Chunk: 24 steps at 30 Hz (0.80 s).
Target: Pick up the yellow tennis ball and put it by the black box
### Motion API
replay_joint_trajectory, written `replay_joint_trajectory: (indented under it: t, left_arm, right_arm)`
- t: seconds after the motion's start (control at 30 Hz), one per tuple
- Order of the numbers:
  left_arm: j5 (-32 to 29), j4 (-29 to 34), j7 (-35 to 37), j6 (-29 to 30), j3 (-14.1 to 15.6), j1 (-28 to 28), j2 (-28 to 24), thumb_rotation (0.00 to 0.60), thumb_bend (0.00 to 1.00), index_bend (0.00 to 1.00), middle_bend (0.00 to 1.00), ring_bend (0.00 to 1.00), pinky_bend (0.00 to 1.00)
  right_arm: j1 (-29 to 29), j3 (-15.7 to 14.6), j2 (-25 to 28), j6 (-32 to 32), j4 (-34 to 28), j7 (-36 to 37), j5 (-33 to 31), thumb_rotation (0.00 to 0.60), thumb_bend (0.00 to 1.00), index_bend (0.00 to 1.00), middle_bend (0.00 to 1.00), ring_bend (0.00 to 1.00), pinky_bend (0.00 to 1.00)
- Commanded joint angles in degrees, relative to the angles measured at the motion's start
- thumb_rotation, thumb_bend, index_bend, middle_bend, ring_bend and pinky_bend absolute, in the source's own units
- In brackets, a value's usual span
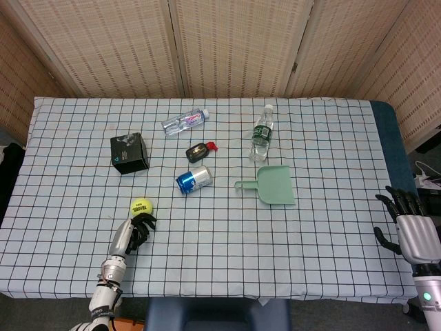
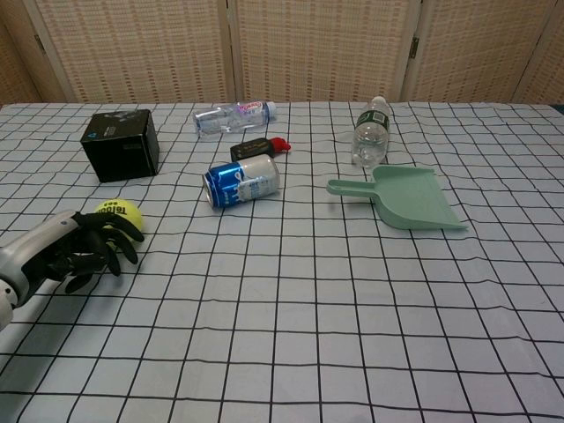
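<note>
Push step: left hand fingers curl loosely behind the tennis ball (not gripping); next, keep pushing it forward.

ball — nearer than box | can left of dustpan

**Tally of things on the checked cloth**

One tennis ball, lower left of the frame. One black box, left of centre. Two water bottles: one lying down toward the upper middle, one lying down to its right. One drink can on its side at centre. One small dark object with a red end just above the can. One green dustpan, right of centre. Two robot hands: left hand, right hand.
</note>
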<state>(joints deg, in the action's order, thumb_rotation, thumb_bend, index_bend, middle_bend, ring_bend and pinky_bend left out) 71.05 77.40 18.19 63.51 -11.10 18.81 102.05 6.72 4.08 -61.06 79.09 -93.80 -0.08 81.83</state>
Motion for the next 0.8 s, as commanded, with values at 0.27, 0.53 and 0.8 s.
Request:
replay_joint_trajectory:
  t: [0.27,0.53,0.8]
  left_arm:
    - [-0.7,-4.3,-2.5,-1.0,-1.4,2.6,2.2,0.600,0.95,0.41,0.47,0.51,0.83]
    - [0.2,-7.3,-4.3,-1.5,-1.6,4.5,2.6,0.600,0.95,0.41,0.47,0.51,0.83]
    - [1.5,-8.5,-10.1,-0.8,-0.7,5.6,0.7,0.600,0.95,0.43,0.47,0.51,0.83]
  right_arm:
    - [0.0,-0.1,0.0,-0.1,-0.1,0.1,0.1,0.600,0.31,0.18,0.04,0.00,0.01]
    - [0.1,-0.1,0.1,-0.2,0.0,0.0,0.1,0.600,0.31,0.18,0.04,0.00,0.01]
    - [0.1,-0.2,0.0,-0.4,0.0,0.0,0.1,0.600,0.31,0.18,0.04,0.00,0.01]
